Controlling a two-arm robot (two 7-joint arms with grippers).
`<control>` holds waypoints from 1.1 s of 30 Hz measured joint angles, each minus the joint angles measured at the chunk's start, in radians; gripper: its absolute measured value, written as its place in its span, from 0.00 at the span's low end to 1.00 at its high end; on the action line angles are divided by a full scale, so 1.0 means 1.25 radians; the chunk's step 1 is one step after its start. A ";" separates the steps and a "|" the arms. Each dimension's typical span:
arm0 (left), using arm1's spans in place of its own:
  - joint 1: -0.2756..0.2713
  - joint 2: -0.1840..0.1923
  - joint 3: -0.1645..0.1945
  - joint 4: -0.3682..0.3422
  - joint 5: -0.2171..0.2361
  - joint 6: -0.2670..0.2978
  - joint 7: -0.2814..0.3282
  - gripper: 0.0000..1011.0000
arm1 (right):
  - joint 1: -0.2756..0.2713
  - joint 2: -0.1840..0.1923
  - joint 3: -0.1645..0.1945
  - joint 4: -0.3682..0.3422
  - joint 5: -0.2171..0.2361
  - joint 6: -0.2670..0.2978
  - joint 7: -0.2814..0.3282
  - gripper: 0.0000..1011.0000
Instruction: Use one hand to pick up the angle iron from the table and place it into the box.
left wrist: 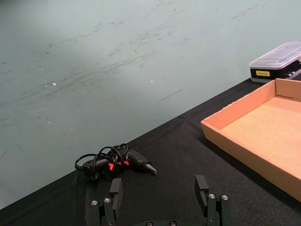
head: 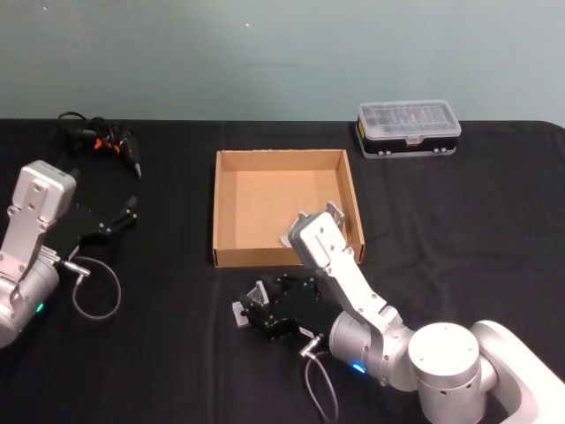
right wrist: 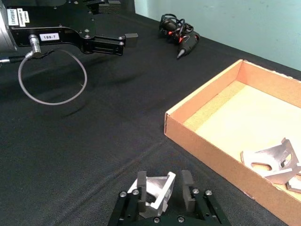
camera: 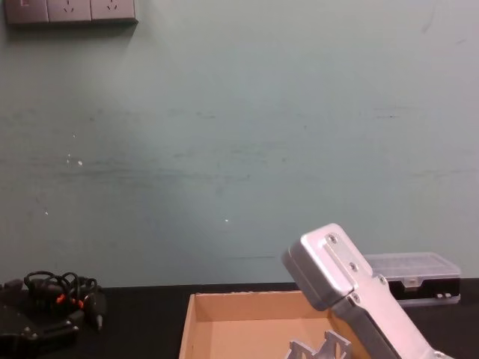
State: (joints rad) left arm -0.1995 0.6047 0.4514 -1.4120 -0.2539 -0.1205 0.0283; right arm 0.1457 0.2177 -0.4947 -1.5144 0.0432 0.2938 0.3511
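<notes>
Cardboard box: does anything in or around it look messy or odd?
Nothing is spilled or broken. The silvery metal angle irons in the shallow tan cardboard box lie heaped in one corner, tilted against each other. The black right gripper is closing on another angle iron outside it; the left gripper is parked far left.

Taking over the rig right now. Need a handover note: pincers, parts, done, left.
Left pincer: open, idle over the table's left side.
Right pincer: low at the loose angle iron, on the table just in front of the box; grip unconfirmed.
Done: at least one boxed angle iron lies inside.
Left: lift the loose one and place it in the box.
</notes>
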 joint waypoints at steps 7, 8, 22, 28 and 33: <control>0.000 0.000 0.000 0.000 0.000 0.000 0.000 1.00 | -0.001 -0.001 0.002 -0.002 0.000 0.000 0.001 0.25; 0.000 0.000 0.000 0.000 0.000 0.000 0.000 1.00 | -0.001 -0.001 0.002 -0.002 0.000 -0.001 0.001 0.22; 0.000 0.000 0.000 0.000 0.000 0.000 0.000 1.00 | -0.004 -0.003 0.004 -0.005 -0.002 -0.002 -0.001 0.10; 0.000 0.000 0.000 0.000 0.000 0.000 0.000 1.00 | -0.007 0.000 0.010 -0.014 0.001 -0.005 0.000 0.10; 0.000 0.000 0.000 0.000 0.000 0.000 0.000 1.00 | -0.018 0.009 0.020 -0.042 0.010 -0.014 0.001 0.10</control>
State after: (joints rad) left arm -0.1995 0.6047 0.4513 -1.4120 -0.2539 -0.1205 0.0283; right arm 0.1231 0.2288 -0.4697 -1.5668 0.0563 0.2764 0.3528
